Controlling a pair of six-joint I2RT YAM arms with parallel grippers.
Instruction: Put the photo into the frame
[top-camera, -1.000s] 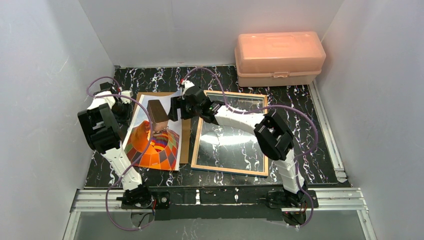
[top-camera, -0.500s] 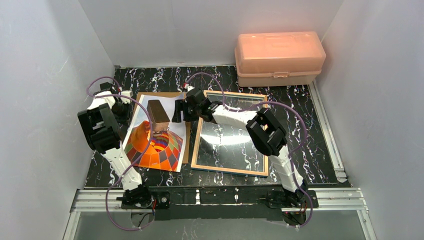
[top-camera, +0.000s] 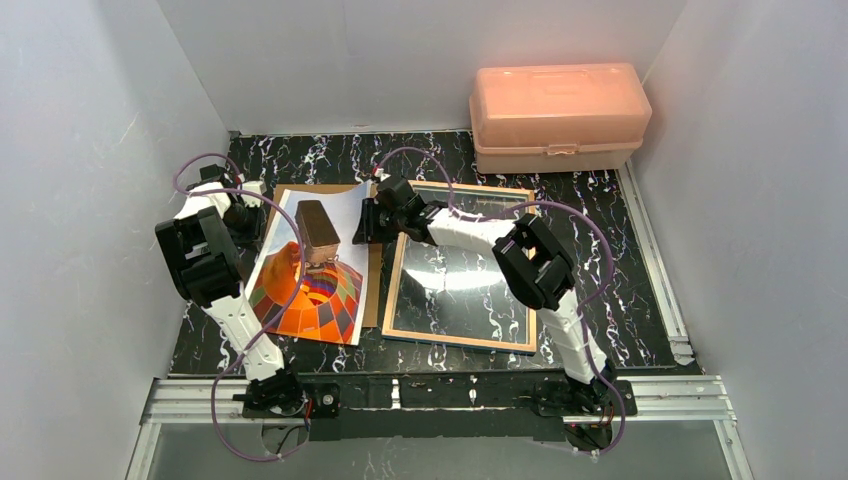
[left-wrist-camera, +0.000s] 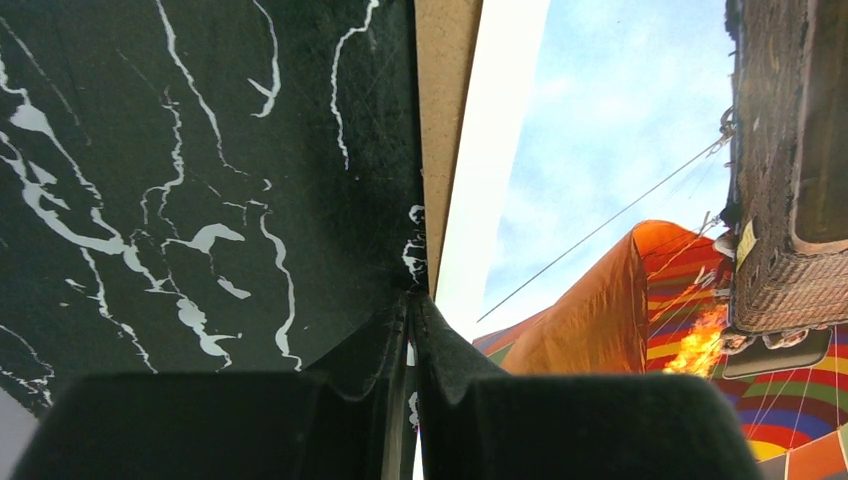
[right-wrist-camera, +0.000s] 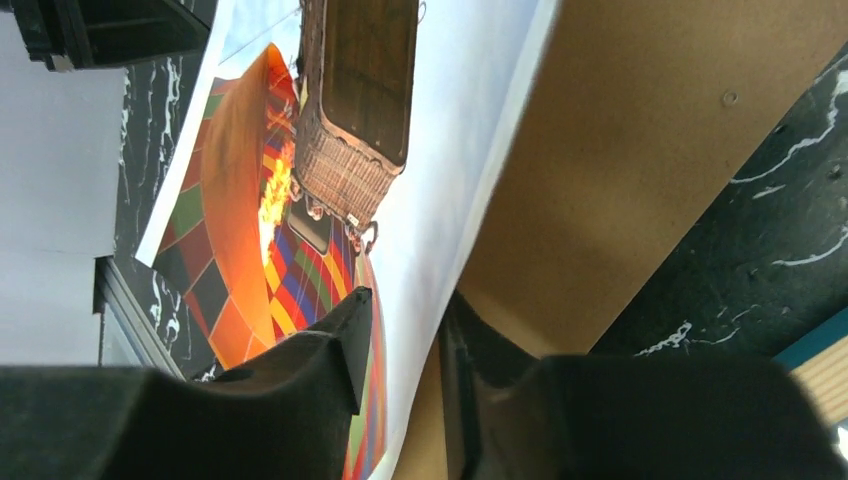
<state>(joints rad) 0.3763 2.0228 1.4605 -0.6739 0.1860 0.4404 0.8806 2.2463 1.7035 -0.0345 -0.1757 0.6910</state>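
Note:
The photo (top-camera: 310, 270), a hot-air balloon print, lies over a brown backing board (top-camera: 372, 290) left of the frame (top-camera: 395, 280). The frame's glass reflects light. My left gripper (top-camera: 250, 222) is at the photo's left edge. In the left wrist view its fingers (left-wrist-camera: 412, 296) are pressed together on the photo's (left-wrist-camera: 600, 150) white edge, which lies flat on the board (left-wrist-camera: 445, 60). My right gripper (top-camera: 362, 222) is at the photo's upper right edge. There its jaws (right-wrist-camera: 405, 300) straddle the photo's (right-wrist-camera: 440, 200) white margin with a gap left, one finger above the print and one against the board (right-wrist-camera: 620, 150).
A pink plastic box (top-camera: 555, 115) stands at the back right, behind the frame. White walls close in both sides and the back. A metal rail (top-camera: 660, 270) runs along the right of the black marbled table (top-camera: 600, 230). The frame's blue edge (right-wrist-camera: 815, 335) shows at the right wrist view's corner.
My right gripper has shifted slightly right and down onto the photo's right edge, and its jaws have narrowed around it. The left gripper has stayed shut in place.

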